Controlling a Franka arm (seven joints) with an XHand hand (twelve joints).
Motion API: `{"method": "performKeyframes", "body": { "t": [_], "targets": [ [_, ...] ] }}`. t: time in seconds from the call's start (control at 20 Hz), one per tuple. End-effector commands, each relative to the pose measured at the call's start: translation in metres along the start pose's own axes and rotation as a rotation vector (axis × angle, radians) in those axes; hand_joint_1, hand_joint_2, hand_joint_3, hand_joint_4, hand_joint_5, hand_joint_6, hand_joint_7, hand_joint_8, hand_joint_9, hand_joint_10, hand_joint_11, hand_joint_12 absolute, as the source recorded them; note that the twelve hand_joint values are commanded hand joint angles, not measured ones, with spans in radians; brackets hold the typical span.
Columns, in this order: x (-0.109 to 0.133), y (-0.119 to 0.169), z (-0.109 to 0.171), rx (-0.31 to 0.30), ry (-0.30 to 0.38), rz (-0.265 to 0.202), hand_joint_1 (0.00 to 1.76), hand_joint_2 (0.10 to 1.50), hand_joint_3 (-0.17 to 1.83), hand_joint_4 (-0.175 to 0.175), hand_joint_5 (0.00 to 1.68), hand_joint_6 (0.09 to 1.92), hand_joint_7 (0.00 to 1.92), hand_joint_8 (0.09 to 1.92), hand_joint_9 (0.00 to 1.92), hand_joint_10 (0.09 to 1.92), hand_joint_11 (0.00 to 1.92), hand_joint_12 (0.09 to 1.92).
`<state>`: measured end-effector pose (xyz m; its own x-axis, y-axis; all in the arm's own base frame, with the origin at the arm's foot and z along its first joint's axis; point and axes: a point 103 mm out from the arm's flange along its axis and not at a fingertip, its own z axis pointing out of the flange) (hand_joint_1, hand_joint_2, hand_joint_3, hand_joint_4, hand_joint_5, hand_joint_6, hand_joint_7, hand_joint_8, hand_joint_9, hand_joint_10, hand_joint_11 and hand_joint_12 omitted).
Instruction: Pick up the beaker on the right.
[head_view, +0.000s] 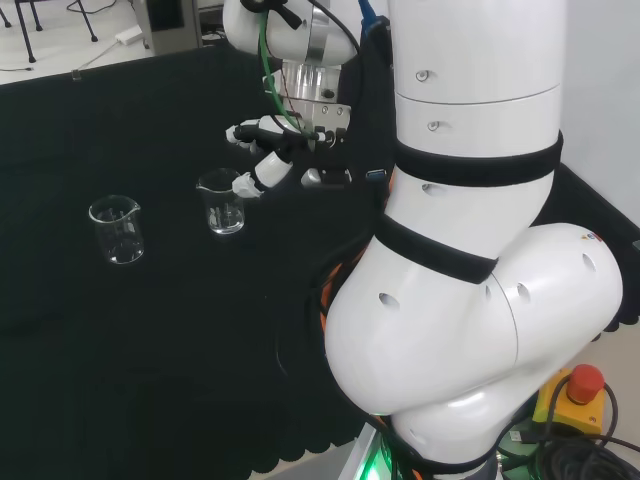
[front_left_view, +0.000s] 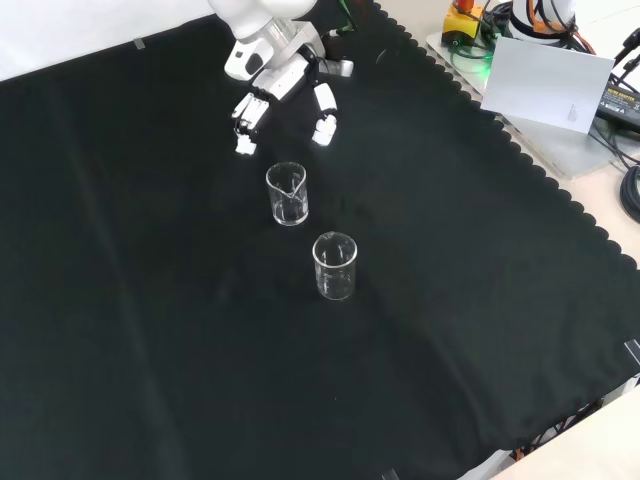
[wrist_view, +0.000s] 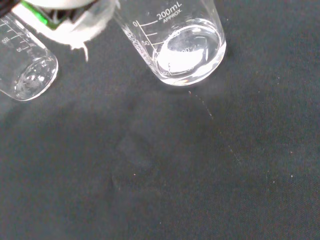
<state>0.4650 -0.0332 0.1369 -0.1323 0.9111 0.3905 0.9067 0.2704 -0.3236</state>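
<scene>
Reaching toward the nearer beaker (head_view: 221, 202), the hand (front_left_view: 283, 95) hovers just beside it, fingers spread and empty; the other beaker (head_view: 116, 229) stands apart. Next, I reckon, it must surround the glass.

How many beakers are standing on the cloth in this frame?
2. In the head view, one beaker stands just left of the hand; the other beaker stands farther left. None looks hidden.
</scene>
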Motion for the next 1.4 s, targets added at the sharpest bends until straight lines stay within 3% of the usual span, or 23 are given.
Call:
{"method": "performKeyframes", "body": {
  "t": [0.05,0.3,0.65,1.4],
  "targets": [
    [-0.008,0.012,0.006,0.008,0.044,-0.017,0.76,0.49,0.66,-0.009,0.14,0.09,0.08,0.56,0.21,0.72,0.0,1.14],
    [-0.016,0.022,0.012,0.001,0.098,-0.037,0.76,0.49,0.65,-0.013,0.15,0.09,0.09,0.56,0.22,0.72,0.0,1.13],
    [-0.022,0.026,0.014,-0.023,0.172,-0.107,0.77,0.49,0.65,-0.021,0.18,0.09,0.15,0.58,0.28,0.7,0.0,1.19],
    [-0.022,0.029,0.041,-0.014,0.221,-0.161,0.8,0.49,0.65,-0.026,0.2,0.09,0.19,0.58,0.32,0.66,0.0,1.23]
  ]
}}
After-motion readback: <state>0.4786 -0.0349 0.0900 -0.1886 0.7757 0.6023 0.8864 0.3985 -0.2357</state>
